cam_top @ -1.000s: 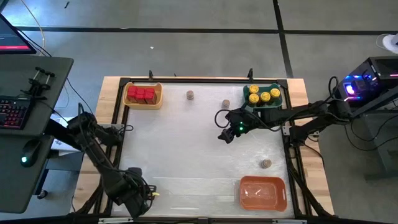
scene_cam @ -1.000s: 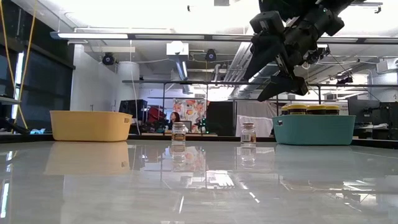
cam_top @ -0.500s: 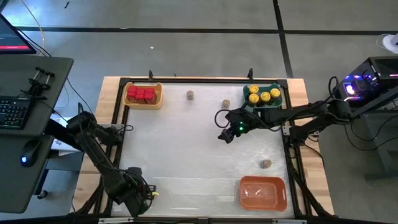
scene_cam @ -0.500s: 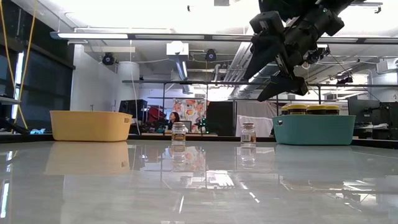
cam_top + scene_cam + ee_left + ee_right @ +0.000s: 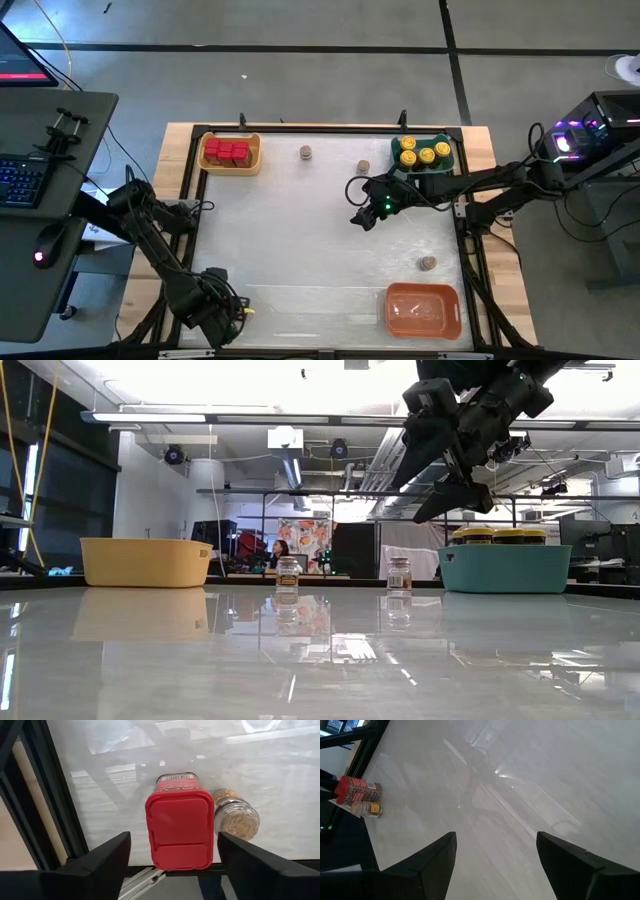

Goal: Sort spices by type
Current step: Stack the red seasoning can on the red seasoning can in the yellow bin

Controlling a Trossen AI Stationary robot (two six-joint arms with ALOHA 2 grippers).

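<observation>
My left gripper [image 5: 218,306] is at the table's near left corner, open. In the left wrist view a red boxy spice container [image 5: 180,827] lies between its fingers with its lid toward the camera, narrow gaps on both sides, and a small jar [image 5: 236,815] lies against it. The right wrist view shows both farther off: the red container [image 5: 359,790] and the jar [image 5: 368,809]. My right gripper [image 5: 364,208] hangs open and empty above the table's middle, raised in the low view [image 5: 405,503]. Small grey-brown jars stand upright at the far side [image 5: 305,152] [image 5: 364,167] and near right [image 5: 427,263].
The yellow tray [image 5: 254,158] at far left holds red boxes [image 5: 226,152]. A teal tray [image 5: 442,141] at far right holds yellow-lidded jars [image 5: 420,155]. An orange tray [image 5: 423,310] sits at near right. Black frame rails border the table. A person shows far behind [image 5: 281,550].
</observation>
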